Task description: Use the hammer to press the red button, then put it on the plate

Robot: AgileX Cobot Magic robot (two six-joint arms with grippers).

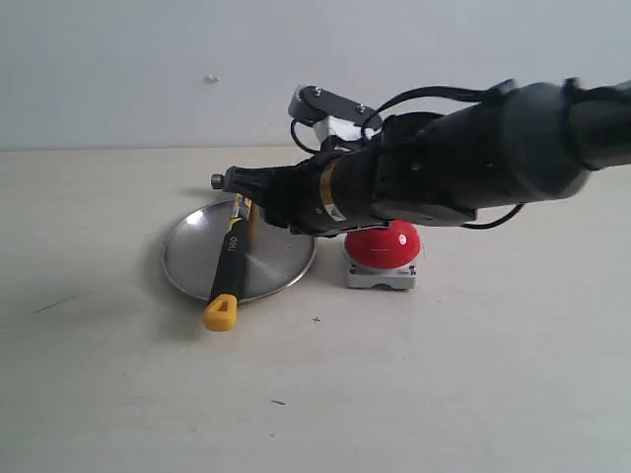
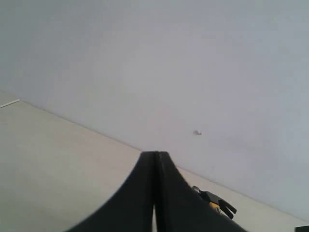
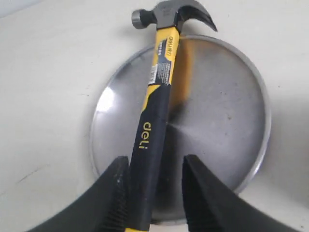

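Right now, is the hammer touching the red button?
Apart. The exterior view shows the hammer lying across the plate, with a strip of table between the plate's rim and the grey base of the red button.

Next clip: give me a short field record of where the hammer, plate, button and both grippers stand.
hammer: lies across the plate, head and yellow end past its rim
plate: flat, beside the button
button: red, apart from the hammer
right gripper: open, jaws clear of the handle
left gripper: shut, empty
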